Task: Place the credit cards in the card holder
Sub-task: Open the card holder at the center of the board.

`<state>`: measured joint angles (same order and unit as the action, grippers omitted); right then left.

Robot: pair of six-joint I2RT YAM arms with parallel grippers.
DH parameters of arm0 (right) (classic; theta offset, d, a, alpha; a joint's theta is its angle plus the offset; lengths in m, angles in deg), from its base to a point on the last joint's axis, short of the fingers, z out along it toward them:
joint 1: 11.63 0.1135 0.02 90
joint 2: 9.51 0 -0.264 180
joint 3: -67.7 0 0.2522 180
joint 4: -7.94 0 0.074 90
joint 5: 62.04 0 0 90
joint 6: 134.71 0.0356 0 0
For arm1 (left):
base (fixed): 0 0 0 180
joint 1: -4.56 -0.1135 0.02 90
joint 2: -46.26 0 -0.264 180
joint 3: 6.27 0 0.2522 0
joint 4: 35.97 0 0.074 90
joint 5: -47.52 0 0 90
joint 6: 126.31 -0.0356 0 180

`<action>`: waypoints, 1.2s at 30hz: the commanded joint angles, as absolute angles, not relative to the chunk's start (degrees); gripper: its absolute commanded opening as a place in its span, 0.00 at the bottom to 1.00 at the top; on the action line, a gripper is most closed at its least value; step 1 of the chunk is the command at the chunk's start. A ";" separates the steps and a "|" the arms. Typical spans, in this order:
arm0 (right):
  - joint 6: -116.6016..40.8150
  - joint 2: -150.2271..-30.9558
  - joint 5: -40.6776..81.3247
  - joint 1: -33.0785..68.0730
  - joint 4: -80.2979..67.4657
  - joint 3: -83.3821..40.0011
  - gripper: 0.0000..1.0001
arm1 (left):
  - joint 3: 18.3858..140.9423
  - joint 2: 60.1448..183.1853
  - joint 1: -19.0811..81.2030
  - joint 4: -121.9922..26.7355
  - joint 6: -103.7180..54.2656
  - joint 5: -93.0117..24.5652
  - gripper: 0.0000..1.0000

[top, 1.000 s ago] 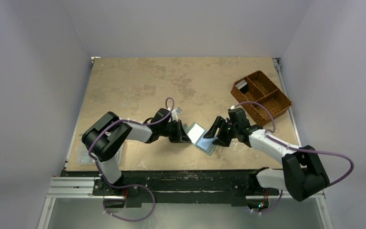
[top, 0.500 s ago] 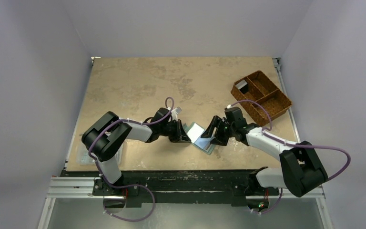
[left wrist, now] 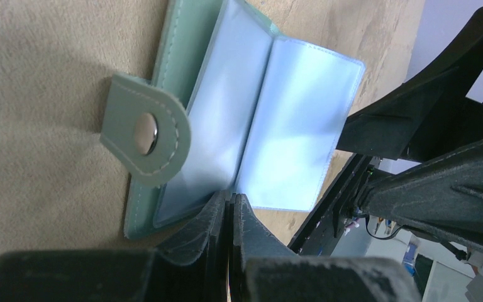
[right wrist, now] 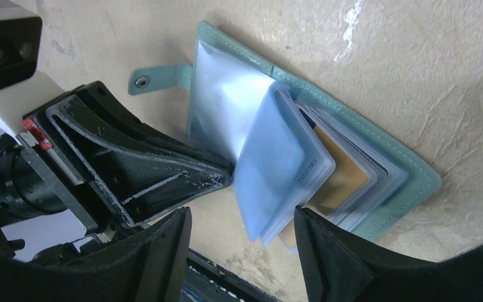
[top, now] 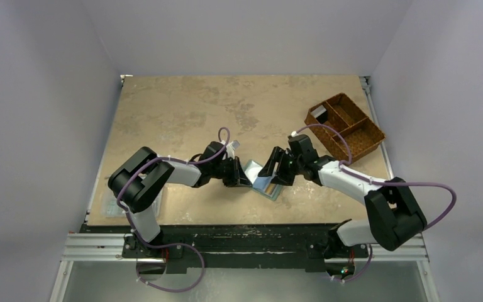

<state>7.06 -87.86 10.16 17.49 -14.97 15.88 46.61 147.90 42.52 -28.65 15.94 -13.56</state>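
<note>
The card holder [right wrist: 415,173] lies open on the table [top: 182,113], near the front edge between the two arms, with its clear sleeves [right wrist: 277,182] fanned upward. The left gripper [left wrist: 229,211] is clenched on the lower edge of the sleeves at the fold, pinning the holder down. The right gripper [right wrist: 242,251] is released. Its jaws stand apart on either side of the raised sleeves' free corner and hold nothing. A tan-orange card [right wrist: 343,179] sits inside a sleeve, and others appear to sit in the sleeves around it. No loose card is visible.

The step in hand appears to be turning the sleeves over to the left, like pages. Procedure:

1. Hold the left grip firm so the holder cannot slide.
2. Bring the right jaws squarely onto the sleeve edge. A caught corner may buckle the soft plastic.
3. Turn the sleeves over to the left gently, so that no card slips out.
4. Leave the snap tab [left wrist: 148,135] lying out to the side, off the sleeves.
</note>
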 commanded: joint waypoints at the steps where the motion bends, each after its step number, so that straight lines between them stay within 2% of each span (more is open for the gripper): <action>1: 6.46 -89.42 11.18 18.16 -12.31 13.10 0.68 | 46.92 147.47 42.51 -29.14 14.24 -14.85 0.00; 13: 6.44 -91.68 8.74 18.91 -9.61 11.03 0.68 | 44.29 137.07 42.31 -32.63 10.81 -17.98 0.18; 20: 7.16 -91.96 8.62 20.21 -8.47 9.45 0.69 | 41.00 133.81 40.84 -32.50 11.57 -19.42 0.18; 29: 8.20 -96.01 7.73 21.81 -6.14 6.36 0.69 | 38.18 123.49 38.83 -34.92 10.82 -22.66 0.24; 36: 8.69 -98.64 6.87 22.15 -4.07 5.28 0.68 | 38.83 122.88 38.84 -35.37 10.16 -22.67 0.44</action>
